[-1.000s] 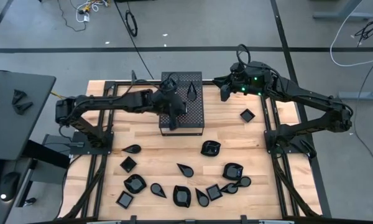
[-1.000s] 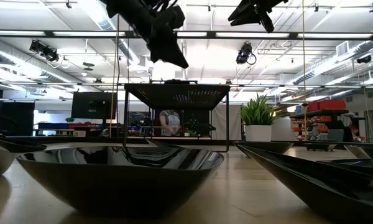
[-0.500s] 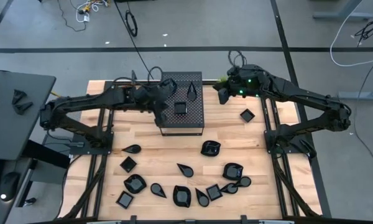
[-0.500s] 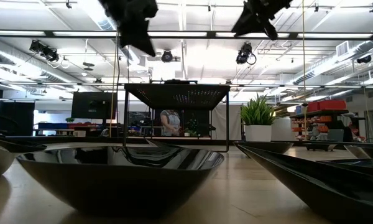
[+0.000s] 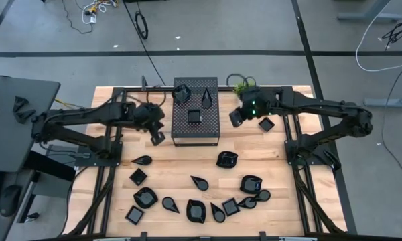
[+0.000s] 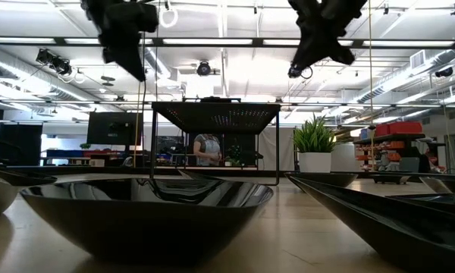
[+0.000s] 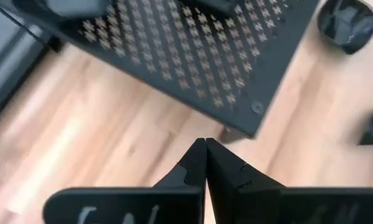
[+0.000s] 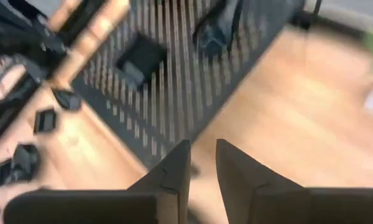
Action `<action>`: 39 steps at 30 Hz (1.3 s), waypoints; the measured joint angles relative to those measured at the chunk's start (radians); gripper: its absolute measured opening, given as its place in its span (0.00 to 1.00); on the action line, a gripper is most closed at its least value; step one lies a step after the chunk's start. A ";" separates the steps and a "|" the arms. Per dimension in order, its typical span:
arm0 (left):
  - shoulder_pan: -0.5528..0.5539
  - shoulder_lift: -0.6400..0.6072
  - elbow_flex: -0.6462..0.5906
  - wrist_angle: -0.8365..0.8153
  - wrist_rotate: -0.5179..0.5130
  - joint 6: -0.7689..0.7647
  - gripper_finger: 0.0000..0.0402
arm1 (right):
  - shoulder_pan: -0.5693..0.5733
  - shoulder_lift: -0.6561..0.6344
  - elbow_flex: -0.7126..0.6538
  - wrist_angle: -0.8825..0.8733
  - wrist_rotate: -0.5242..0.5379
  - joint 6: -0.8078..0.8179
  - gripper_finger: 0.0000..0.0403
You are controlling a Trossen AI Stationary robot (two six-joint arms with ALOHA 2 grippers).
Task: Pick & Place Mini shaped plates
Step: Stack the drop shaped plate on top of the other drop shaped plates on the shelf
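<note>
Three mini shaped plates lie on top of the black perforated box [image 5: 196, 124]: a rounded one [image 5: 181, 94], a teardrop [image 5: 207, 98] and a square one [image 5: 194, 116]. Several more glossy black plates [image 5: 195, 210] rest on the wooden table nearer the front, and one square plate [image 5: 266, 124] lies right of the box. My left gripper [image 5: 158, 138] hangs shut and empty just off the box's left side, its fingertips [image 7: 204, 142] over bare wood by a box corner. My right gripper [image 5: 235, 120] hovers at the box's right side, slightly open [image 8: 202, 146], with nothing between its fingers.
A small green plant [image 5: 241, 86] stands at the far edge behind the right arm. A rounded plate [image 5: 226, 158] lies near the box's front right corner. Bare wood shows between the box and the row of plates. In the low view large plates [image 6: 144, 208] fill the foreground.
My left gripper has moved from above the box toward the table's left edge and now hangs off the box's left side, still shut; the square plate it had covered now shows on the box. My right gripper has come down and toward the near edge, beside the box.
</note>
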 joint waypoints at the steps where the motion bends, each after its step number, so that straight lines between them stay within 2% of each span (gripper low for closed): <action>1: -0.011 -0.016 -0.017 -0.002 0.004 -0.024 0.02 | 0.019 0.000 -0.009 -0.008 -0.003 0.028 0.20; 8: -0.156 -0.131 -0.096 0.003 0.018 -0.186 0.02 | 0.170 -0.005 -0.107 -0.003 -0.041 0.287 0.27; 17: -0.348 -0.195 -0.188 0.015 -0.067 -0.341 0.01 | 0.392 -0.005 -0.197 -0.007 -0.148 0.600 0.43; 20: -0.401 -0.194 -0.208 0.048 -0.078 -0.361 0.01 | 0.473 -0.004 -0.231 0.063 -0.147 0.692 0.44; 23: -0.448 -0.194 -0.218 0.072 -0.079 -0.397 0.03 | 0.541 0.021 -0.274 0.215 -0.147 0.731 0.43; 27: -0.504 -0.194 -0.218 0.073 -0.100 -0.445 0.04 | 0.603 0.119 -0.306 0.443 -0.147 0.710 0.40; 31: -0.540 -0.194 -0.218 0.079 -0.139 -0.471 0.04 | 0.613 0.268 -0.290 0.674 -0.135 0.627 0.37; 34: -0.547 -0.193 -0.218 0.092 -0.149 -0.467 0.04 | 0.605 0.373 -0.235 0.798 -0.076 0.496 0.35; 39: -0.547 -0.193 -0.218 0.095 -0.126 -0.467 0.04 | 0.583 0.536 -0.107 0.833 -0.056 0.166 0.35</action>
